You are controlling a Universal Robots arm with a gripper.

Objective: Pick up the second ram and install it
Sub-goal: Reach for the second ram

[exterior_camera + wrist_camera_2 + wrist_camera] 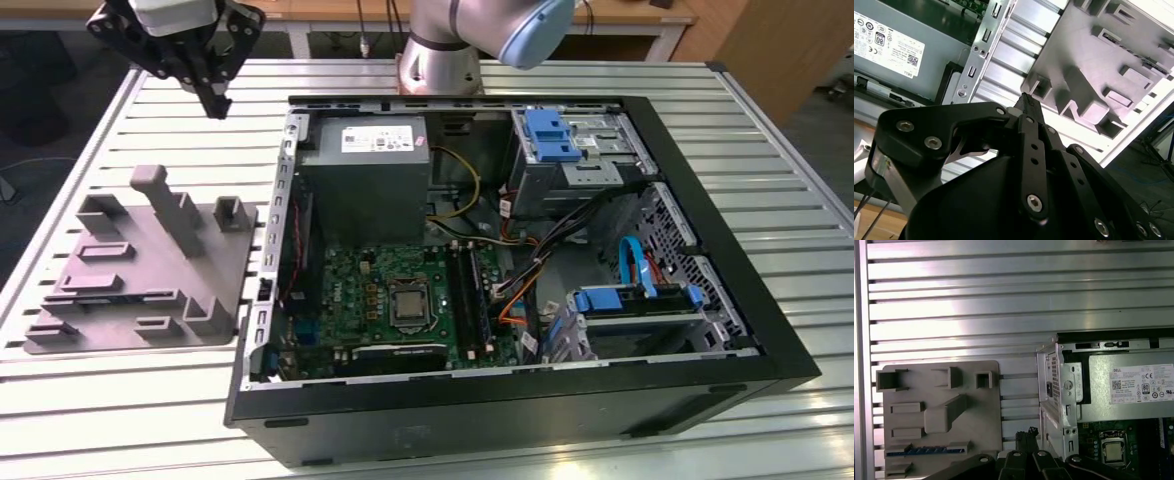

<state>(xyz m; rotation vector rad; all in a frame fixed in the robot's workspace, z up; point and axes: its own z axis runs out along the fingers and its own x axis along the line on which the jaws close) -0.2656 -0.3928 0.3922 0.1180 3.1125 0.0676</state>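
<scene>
The gripper (215,103) hangs high over the slatted table (120,400), fingers pressed together at the tips with nothing pinched between them; both wrist views show the same closed point. Below it lies the grey block (134,270) with its upright posts. The ram (924,450) stands on edge in a slot near one edge of that block, a thin blue strip in the first wrist view, well below the fingertips and untouched. On the exterior view's right of the gripper sits the open case (534,410), with the power supply (363,160) the part nearest the fingers and the green board (387,290) beyond it. The arm (467,40) rises behind the case.
</scene>
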